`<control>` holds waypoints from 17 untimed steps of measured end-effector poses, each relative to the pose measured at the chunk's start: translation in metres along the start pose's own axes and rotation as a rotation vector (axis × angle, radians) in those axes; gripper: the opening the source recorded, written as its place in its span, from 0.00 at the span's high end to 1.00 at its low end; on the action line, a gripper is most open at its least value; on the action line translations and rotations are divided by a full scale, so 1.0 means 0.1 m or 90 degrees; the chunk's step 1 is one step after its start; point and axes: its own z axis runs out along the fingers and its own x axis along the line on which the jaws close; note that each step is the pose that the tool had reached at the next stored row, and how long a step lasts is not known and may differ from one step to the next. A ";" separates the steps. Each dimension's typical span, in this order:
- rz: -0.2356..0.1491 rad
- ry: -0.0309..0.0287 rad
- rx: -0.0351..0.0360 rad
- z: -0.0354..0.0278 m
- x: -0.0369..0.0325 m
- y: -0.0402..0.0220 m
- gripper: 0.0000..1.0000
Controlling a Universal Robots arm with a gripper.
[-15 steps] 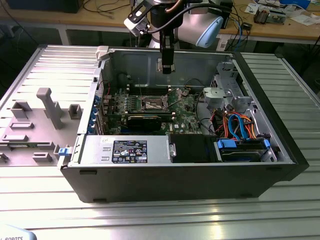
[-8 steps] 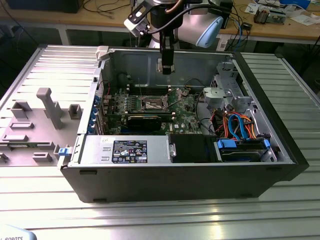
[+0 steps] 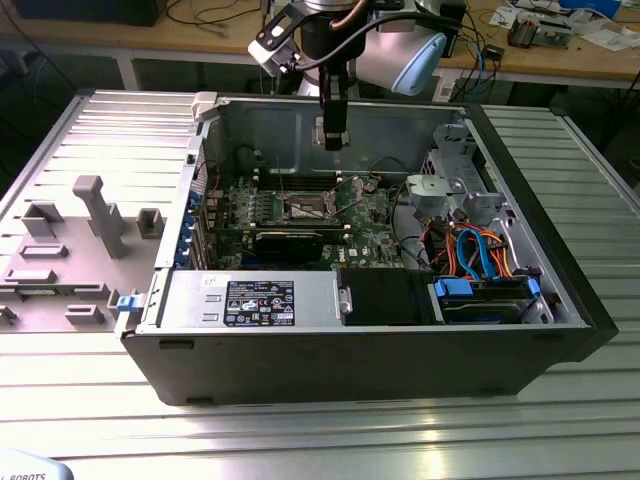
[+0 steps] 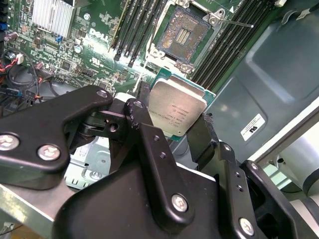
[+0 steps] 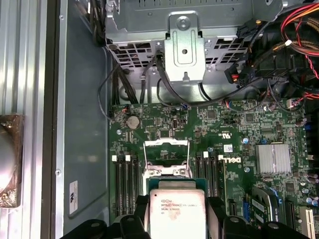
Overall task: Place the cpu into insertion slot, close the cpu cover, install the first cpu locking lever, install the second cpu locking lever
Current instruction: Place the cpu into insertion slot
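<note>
While the gripper [image 3: 333, 142] hangs in the air over the open computer box [image 3: 350, 360], its two black fingers [image 4: 138, 119] are squeezed onto the chip [image 4: 177, 110], one on each side. The chip's silver-grey top faces the camera in both wrist views, and a thin green edge peeks out around it. The chip is up in the air above the green board [image 3: 370, 235] and is not lying on anything.

The socket [image 4: 182, 34] is open and bare. It has a dark middle with tiny gold dots and a silver rim. In the second wrist view it sits a little way past the chip, not touching it. The cover [image 5: 166, 143] is a thin silver frame, and it is tipped up off the socket. A thin metal rod [image 4: 238, 23] sticks out from one corner of the socket, across the long black slots [image 4: 227, 45].

The computer box lies on its side with one wall taken off. It rests on a silver metal table [image 3: 300, 430] with long ridges. On the exterior view's left, a grey tray [image 3: 60, 250] with blocky shapes lies on the table, just beside the box. Inside the box there is a grey block with a black sticker [image 3: 250, 298] near the front wall. Blue and orange wires [image 3: 480, 250] curl at the exterior view's right. A long black card [image 3: 290, 240] stands on the board near the socket.

Behind the table, a wooden bench [image 3: 560, 62] runs across the room, with wires and small things on top.
</note>
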 end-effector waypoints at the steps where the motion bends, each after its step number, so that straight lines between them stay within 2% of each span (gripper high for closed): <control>1: 0.000 0.0000 0.0000 0.002 0.000 0.000 0.46; 17: 0.000 0.0000 0.0000 0.043 -0.001 -0.004 0.46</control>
